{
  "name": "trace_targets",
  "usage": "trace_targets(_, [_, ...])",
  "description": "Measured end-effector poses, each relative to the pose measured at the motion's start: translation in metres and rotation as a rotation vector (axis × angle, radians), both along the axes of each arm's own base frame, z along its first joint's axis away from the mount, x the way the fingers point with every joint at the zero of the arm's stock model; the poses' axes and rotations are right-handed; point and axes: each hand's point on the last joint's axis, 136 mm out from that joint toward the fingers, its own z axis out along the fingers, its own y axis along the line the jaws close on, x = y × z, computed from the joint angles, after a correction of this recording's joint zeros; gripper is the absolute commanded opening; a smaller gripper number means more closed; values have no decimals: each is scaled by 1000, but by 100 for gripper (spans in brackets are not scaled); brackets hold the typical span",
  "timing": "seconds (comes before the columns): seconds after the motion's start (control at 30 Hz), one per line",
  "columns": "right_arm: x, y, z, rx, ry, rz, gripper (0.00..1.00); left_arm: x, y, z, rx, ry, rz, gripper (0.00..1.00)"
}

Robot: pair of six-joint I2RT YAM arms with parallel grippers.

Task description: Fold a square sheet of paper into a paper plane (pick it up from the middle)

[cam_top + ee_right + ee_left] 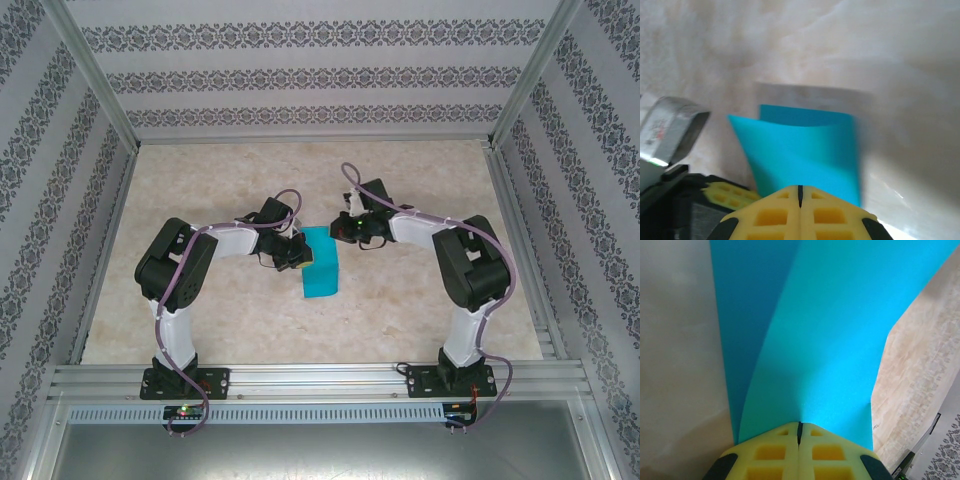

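Observation:
The square sheet of paper (322, 270) is teal and lies folded over on itself at the middle of the table, its upper layer bowed up. My left gripper (298, 255) sits at the sheet's left edge. In the left wrist view the raised layer of the sheet (825, 340) runs into the closed slit of the left gripper (800, 426), so the jaws are shut on it. My right gripper (343, 229) is shut at the sheet's far right corner. In the right wrist view the sheet (805, 150) passes under the right gripper (800, 189); whether it is pinched there is hidden.
The marble-patterned table (200, 310) is ringed by patterned walls and an aluminium frame (320, 380) at the near edge. Both arms' elbows jut outward at left (170, 265) and right (475, 262). The left gripper's yellow fingers (725, 192) appear close beside the right gripper.

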Motion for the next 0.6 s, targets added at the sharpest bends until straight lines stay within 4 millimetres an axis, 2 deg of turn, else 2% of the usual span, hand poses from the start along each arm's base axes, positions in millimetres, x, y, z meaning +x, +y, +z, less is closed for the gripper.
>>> trace_targets(0.07, [1,17,1,20,-2,29,0,0,0,0,0,0,0,0])
trace_targets(0.17, [4,26,-8,28,10,42,0,0,0,0,0,0,0,0])
trace_targets(0.37, [3,22,-39,10,78,39,0,0,0,0,0,-1,-2,0])
trace_targets(0.6, [11,11,-40,39,93,20,0,0,0,0,0,-1,-3,0])
